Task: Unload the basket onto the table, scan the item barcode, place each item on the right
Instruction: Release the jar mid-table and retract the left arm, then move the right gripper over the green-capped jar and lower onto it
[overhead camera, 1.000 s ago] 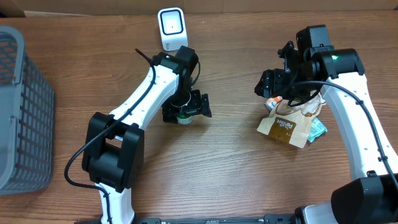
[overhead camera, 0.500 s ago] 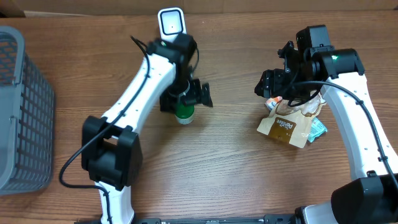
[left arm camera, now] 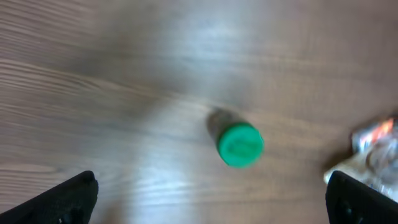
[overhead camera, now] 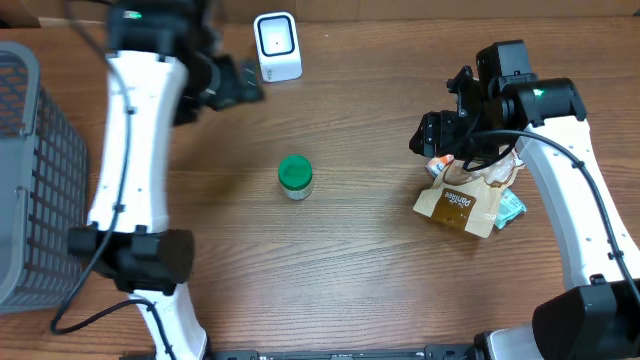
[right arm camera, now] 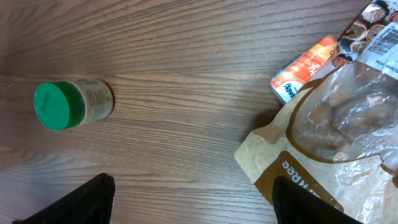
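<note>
The green-lidded jar point(overhead camera: 295, 177) stands upright and alone on the bare wooden table point(overhead camera: 350, 290), lid to the ceiling, so its long axis runs straight up and its label, which I cannot read from any view, wraps the side wall below the cap. From my left gripper point(overhead camera: 232, 85) the jar lies ahead and well below, a little right of the line between the fingers point(left arm camera: 68, 199), which are spread wide at either lower corner of the wrist view with nothing between them. The left gripper point(left arm camera: 211, 208) hangs high, just beside the white barcode scanner point(overhead camera: 277, 46) at the table's far edge. From my right gripper point(overhead camera: 435, 140) the jar sits well off to its left, seen at a slant with the lid point(right arm camera: 56, 106) turned toward the camera; that gripper point(right arm camera: 194, 202) is also spread and empty, hovering over a brown paper pouch point(right arm camera: 298, 174) and an orange sachet point(right arm camera: 305, 65). I judge the left arm the nearer of the two, and the one lying to the left of both jar and scanner, so a descent from above with the fingers straddling the cap looks the natural approach. A grey basket point(overhead camera: 30, 180) waits beyond the left arm, well apart from the jar.
</note>
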{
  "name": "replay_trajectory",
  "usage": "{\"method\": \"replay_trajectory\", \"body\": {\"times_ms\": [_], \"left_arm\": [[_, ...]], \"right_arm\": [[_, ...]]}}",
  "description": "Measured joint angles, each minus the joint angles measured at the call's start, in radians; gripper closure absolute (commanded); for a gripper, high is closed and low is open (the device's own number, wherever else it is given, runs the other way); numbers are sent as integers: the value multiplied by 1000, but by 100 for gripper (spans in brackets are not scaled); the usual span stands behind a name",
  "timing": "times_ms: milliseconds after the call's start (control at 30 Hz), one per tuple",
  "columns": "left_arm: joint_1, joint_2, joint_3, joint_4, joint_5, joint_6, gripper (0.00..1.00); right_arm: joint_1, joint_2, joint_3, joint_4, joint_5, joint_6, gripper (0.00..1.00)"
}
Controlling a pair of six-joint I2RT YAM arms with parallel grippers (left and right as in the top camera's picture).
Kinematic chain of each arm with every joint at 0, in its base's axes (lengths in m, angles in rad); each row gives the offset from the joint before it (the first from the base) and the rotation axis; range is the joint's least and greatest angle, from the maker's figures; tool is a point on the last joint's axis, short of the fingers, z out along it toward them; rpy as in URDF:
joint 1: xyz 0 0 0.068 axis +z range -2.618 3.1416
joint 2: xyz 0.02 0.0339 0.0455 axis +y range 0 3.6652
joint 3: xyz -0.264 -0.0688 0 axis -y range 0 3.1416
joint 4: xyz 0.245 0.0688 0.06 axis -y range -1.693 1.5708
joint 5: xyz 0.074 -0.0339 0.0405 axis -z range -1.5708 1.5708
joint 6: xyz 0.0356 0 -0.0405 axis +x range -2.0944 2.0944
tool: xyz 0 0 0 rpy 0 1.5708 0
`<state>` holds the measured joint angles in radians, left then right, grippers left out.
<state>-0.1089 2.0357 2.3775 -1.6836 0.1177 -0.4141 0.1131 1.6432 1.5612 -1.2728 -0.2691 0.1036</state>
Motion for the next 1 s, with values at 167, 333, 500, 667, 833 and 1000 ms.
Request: {"method": "replay_trajectory", "body": {"times_ms": [167, 333, 500, 667, 833, 1000], "left_arm": [[163, -16, 21, -1, -4, 7, 0], [281, -24, 21, -1, -13, 35, 0], [320, -24, 21, -2, -69, 78, 1], [320, -24, 21, -3, -163, 85, 1], [320, -24, 21, -3, -222, 86, 0], [320, -24, 21, -3, -242, 85, 0]], "right_arm": [[0, 0, 0, 0, 0, 0, 20], [0, 0, 0, 4, 0, 0, 20], [0, 0, 0, 5, 0, -2, 16], [0, 0, 0, 10, 0, -3, 16], [19, 0, 0, 69, 5, -3, 11], [95, 0, 0, 153, 9, 3, 0]]}}
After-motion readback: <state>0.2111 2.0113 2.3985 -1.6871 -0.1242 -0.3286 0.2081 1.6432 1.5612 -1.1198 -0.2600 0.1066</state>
